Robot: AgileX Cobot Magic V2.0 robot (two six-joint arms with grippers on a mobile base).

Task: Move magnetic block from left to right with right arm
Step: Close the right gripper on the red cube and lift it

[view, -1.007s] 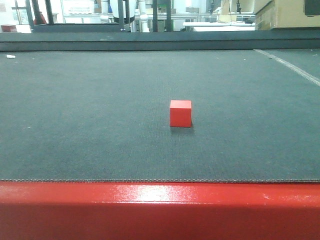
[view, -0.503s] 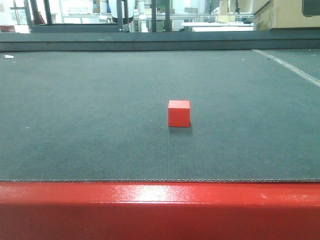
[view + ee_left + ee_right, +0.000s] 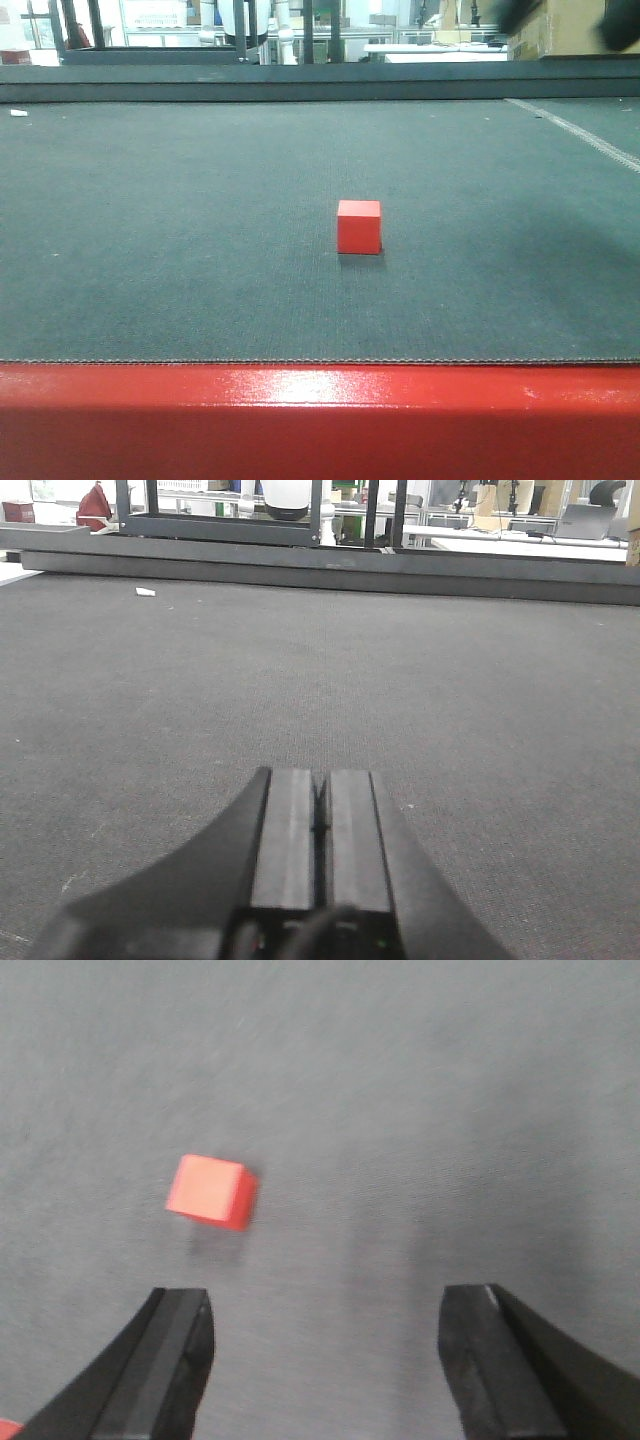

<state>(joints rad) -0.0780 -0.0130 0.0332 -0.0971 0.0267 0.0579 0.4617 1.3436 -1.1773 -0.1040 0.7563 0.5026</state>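
The right tool (image 3: 325, 1302), jaws apart, is moving high to the right of the magnetic block (image 3: 210, 1192), not yet over it (left tool (image 3: 318, 780) rests pressed together, idle).

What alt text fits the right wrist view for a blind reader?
The right gripper hangs open above the grey mat, its two dark fingers spread wide. The red magnetic block lies on the mat ahead, untouched, toward the picture's left. The picture is blurred.
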